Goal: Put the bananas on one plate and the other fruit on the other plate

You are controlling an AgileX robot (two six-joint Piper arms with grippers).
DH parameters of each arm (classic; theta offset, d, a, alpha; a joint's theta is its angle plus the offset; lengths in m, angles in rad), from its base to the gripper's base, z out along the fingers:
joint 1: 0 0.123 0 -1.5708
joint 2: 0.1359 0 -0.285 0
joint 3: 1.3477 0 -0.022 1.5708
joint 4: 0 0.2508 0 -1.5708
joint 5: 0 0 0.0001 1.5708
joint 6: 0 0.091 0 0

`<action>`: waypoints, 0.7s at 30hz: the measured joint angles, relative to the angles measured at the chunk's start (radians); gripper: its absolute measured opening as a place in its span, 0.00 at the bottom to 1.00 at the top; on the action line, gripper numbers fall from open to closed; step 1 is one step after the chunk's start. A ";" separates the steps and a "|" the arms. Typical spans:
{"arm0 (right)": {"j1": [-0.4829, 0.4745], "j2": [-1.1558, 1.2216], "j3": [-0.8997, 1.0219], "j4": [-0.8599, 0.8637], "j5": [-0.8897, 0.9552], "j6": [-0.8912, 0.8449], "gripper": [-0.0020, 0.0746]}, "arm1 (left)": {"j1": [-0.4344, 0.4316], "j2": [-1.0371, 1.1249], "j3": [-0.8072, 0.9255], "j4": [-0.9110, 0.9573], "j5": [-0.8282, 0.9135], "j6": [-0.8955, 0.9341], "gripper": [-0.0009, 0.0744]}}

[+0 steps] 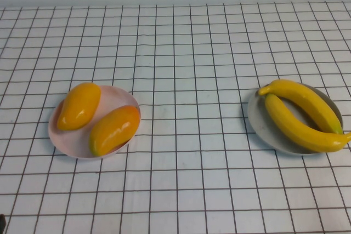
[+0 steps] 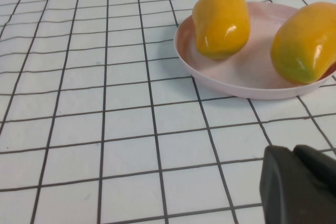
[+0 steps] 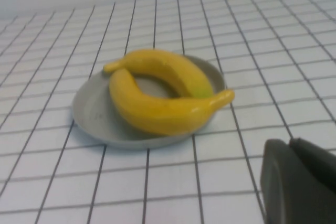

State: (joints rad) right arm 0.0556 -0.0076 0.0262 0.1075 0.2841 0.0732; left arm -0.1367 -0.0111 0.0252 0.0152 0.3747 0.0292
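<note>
Two yellow bananas (image 1: 307, 114) lie side by side on the grey plate (image 1: 256, 121) at the right; they also show in the right wrist view (image 3: 163, 111) on that plate (image 3: 89, 111). Two orange-yellow mango-like fruits (image 1: 79, 105) (image 1: 114, 130) lie on the pale pink plate (image 1: 57, 135) at the left, the nearer one with a redder blush. The left wrist view shows both fruits (image 2: 220, 22) (image 2: 304, 43) on the pink plate (image 2: 236, 80). My left gripper (image 2: 294, 149) is shut and empty, short of the pink plate. My right gripper (image 3: 289, 142) is shut and empty, short of the grey plate.
A white cloth with a black grid (image 1: 186, 69) covers the whole table. A pale wall runs along the far edge. Bare cloth lies between the two plates and in front of them.
</note>
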 joint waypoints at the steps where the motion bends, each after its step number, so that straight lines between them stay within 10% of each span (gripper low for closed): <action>1: 0.006 0.000 0.002 -0.004 0.020 0.000 0.01 | 0.000 0.000 0.000 0.000 0.000 0.000 0.01; 21: -0.005 0.000 0.005 -0.008 0.058 0.004 0.01 | 0.000 0.000 0.000 0.002 0.000 0.000 0.01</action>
State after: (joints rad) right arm 0.0510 -0.0076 0.0309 0.0996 0.3425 0.0769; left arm -0.1367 -0.0111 0.0252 0.0168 0.3747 0.0292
